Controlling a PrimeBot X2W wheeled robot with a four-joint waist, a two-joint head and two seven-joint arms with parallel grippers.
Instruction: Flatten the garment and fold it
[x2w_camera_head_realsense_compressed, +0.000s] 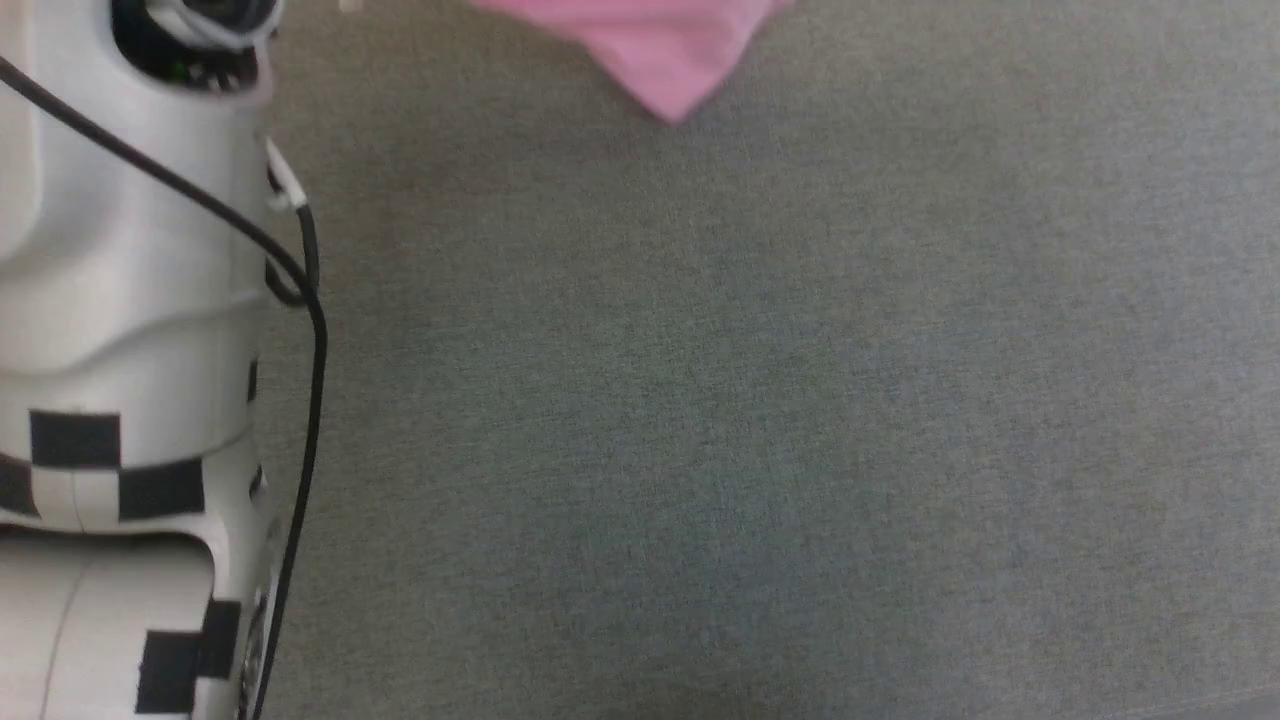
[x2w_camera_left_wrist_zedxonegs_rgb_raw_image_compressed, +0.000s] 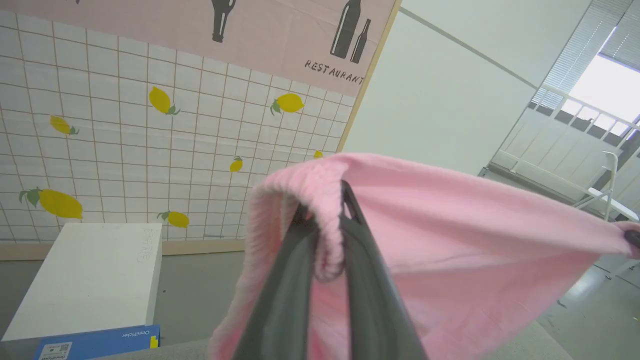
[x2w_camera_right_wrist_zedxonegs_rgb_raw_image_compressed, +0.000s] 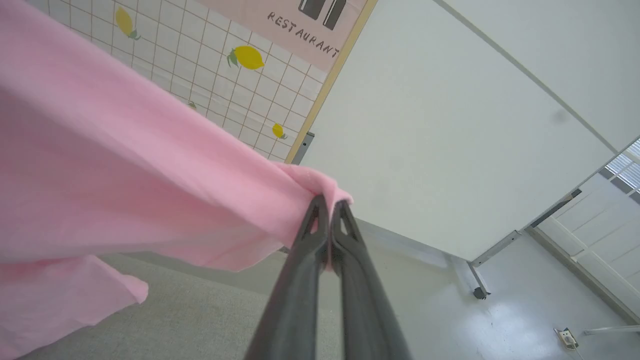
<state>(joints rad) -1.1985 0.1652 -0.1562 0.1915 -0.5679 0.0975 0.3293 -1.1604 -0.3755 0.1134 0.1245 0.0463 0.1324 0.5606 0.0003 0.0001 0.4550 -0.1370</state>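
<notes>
The grey cloth-covered bench (x2w_camera_head_realsense_compressed: 750, 400) spreads wide below my head. The garment (x2w_camera_left_wrist_zedxonegs_rgb_raw_image_compressed: 450, 225) is up off it, a light pink sheet drawn out between my two arms. One loose pink point (x2w_camera_head_realsense_compressed: 655, 50) hangs at the top edge of my head view, and a lower fold (x2w_camera_right_wrist_zedxonegs_rgb_raw_image_compressed: 65, 295) droops over the grey surface in my right wrist view. Whether either touches the bench I cannot tell. My pale left forearm (x2w_camera_head_realsense_compressed: 120, 300) fills the left side of the head view, with a black cable (x2w_camera_head_realsense_compressed: 310, 400) running down beside it. By the lemon-tiled wall (x2w_camera_left_wrist_zedxonegs_rgb_raw_image_compressed: 125, 150) stands a white box (x2w_camera_left_wrist_zedxonegs_rgb_raw_image_compressed: 95, 270) with a blue carton (x2w_camera_left_wrist_zedxonegs_rgb_raw_image_compressed: 100, 342) against its near edge. Both are closed from this angle, so what they hold I cannot say. My left pincer (x2w_camera_left_wrist_zedxonegs_rgb_raw_image_compressed: 322, 205) is clamped on the garment's gathered elastic edge, the cloth bunched over the finger ends. My right pincer (x2w_camera_right_wrist_zedxonegs_rgb_raw_image_compressed: 330, 202) has its fingers pressed together on a pinched corner of the pink cloth. That corner shows at the far right of my left wrist view, with a small dark tip (x2w_camera_left_wrist_zedxonegs_rgb_raw_image_compressed: 634, 239) on it.
</notes>
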